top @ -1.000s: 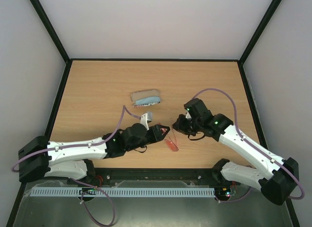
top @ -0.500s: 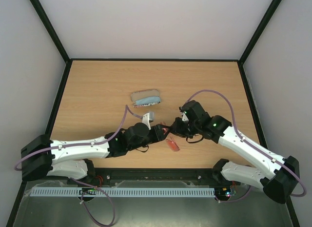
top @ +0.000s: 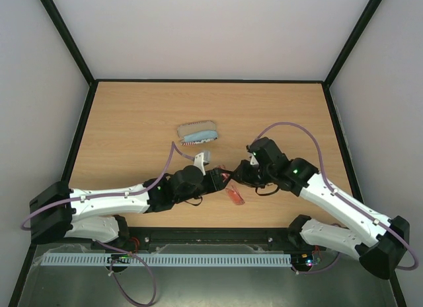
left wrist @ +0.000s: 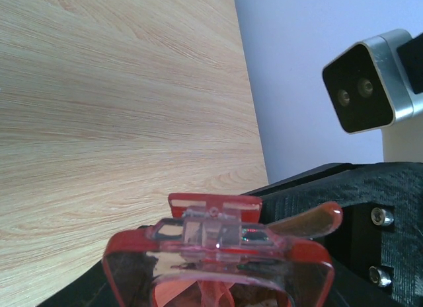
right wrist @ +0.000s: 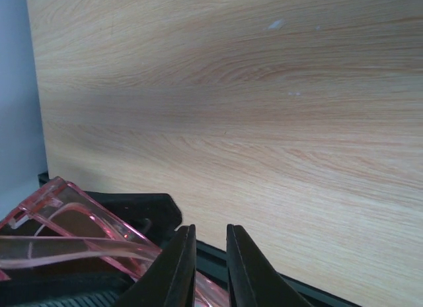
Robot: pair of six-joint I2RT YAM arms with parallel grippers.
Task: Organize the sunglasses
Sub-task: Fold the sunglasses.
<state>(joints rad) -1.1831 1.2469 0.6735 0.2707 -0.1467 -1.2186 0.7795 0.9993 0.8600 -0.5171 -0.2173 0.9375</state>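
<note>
Two arms busy: left gripper [top: 223, 179] pinches the sunglasses [left wrist: 218, 253]; right gripper [right wrist: 210, 232] fingers nearly together, can't tell if pinching. We reckon temple-folding step; next needs gentle nudge w/o twisting.

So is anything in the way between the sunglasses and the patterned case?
Nothing lies on the table between them. The left gripper holds the sunglasses on the near side of the case, over bare wood. But a light-blue cloth lies on the case itself, so it would likely have to come off first.
</note>
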